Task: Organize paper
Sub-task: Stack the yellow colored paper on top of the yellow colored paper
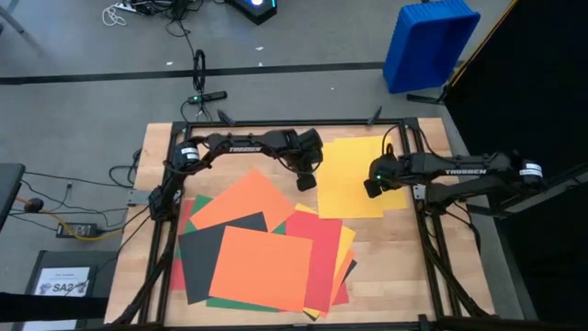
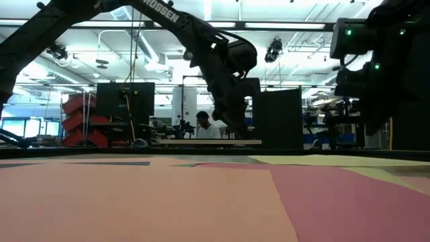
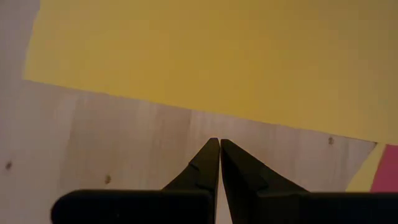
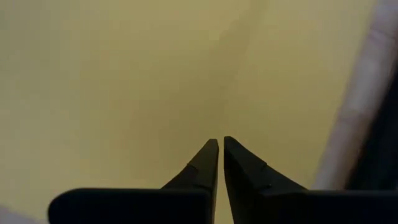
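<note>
High camera looking down at a slant over whole tabletop. Low camera sitting at tabletop level, facing room. Each wrist camera looking close past own gripper; both sharing yellow sheets just ahead of left gripper, under right gripper.

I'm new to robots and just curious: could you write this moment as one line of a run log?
left gripper: shut, over bare table | right gripper: shut, over overlapping yellow sheets | mixed pile: unsorted
</note>
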Robot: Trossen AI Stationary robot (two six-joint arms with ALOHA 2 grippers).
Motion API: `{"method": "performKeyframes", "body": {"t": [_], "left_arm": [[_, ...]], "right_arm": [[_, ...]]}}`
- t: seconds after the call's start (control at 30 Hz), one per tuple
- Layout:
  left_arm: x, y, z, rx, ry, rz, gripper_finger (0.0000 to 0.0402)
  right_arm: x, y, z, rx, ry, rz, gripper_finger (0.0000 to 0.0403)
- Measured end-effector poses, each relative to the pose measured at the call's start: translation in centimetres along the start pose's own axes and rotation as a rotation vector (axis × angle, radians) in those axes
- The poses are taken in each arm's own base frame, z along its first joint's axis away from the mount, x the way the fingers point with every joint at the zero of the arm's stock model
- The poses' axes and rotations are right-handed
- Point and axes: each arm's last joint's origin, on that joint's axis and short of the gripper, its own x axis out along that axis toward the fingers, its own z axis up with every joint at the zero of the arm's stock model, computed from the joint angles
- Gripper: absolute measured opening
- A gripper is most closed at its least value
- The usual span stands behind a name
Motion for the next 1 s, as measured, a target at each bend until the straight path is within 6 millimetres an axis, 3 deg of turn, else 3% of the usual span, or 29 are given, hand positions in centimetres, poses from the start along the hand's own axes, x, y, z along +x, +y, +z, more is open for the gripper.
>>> {"method": "performKeyframes", "body": {"t": [0.23, 0.67, 1.0], "left_arm": [[0.4, -0.1, 0.0, 0.003, 0.006, 0.053, 0.0000], [5.2, -1.3, 1.1, 0.013, 0.149, 0.011, 0.0000], [5.2, -1.8, 1.7, 0.005, 0.120, 0.010, 0.0000]], "right_arm": [[1.5, 0.0, 0.3, 0.067, 0.063, -0.121, 0.0001], [2.2, 0.2, 0.3, 0.060, 0.075, -0.159, 0.0000], [2.9, 0.0, 0.5, 0.065, 0.133, -0.198, 0.0000]]}}
